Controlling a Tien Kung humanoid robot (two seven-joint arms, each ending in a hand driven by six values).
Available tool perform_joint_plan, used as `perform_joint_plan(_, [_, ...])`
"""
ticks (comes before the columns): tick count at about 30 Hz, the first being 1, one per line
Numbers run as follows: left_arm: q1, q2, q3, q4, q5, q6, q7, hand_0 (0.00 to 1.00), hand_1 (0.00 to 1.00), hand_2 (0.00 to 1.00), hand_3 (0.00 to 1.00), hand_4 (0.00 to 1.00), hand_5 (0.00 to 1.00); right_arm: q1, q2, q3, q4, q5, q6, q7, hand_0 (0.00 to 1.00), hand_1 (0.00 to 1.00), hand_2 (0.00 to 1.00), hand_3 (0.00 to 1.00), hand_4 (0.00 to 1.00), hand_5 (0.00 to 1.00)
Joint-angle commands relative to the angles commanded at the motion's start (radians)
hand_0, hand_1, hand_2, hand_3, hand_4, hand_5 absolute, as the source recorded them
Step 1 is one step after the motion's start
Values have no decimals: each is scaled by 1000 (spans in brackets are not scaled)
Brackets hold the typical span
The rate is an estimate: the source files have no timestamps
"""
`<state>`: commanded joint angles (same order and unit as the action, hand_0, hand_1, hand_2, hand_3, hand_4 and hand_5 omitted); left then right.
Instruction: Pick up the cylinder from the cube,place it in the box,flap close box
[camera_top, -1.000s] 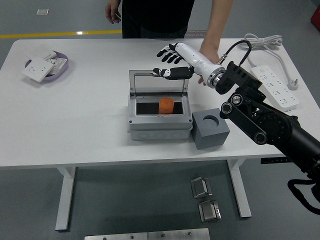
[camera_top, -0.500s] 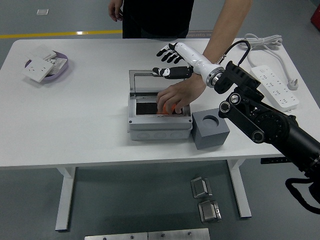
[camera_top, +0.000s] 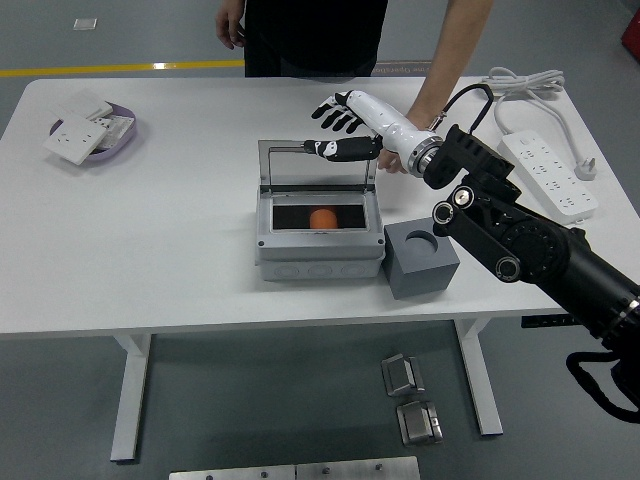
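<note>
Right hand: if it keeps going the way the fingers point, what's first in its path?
The right hand points left, its thumb at the top edge of the box's raised lid. Going straight on, it would probably run along or over that edge, then bare table. Depth is unclear.

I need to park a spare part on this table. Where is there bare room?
Free: the wide stretch between the purple tray and the grey box, and the near strip in front of both. Crowded: right of the box, with the grey cube, right hand, person's hand and power strip.
</note>
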<state>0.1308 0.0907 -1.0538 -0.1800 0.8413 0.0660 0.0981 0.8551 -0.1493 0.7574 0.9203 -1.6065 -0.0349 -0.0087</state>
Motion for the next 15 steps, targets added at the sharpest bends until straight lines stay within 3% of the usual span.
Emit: perform_joint_plan(15, [6,-4,10,0,-5,-1,-3,571,623,600,616,646,166,-34,-19,-61,46,-4,-6,-4,598,626,642,693,795,466])
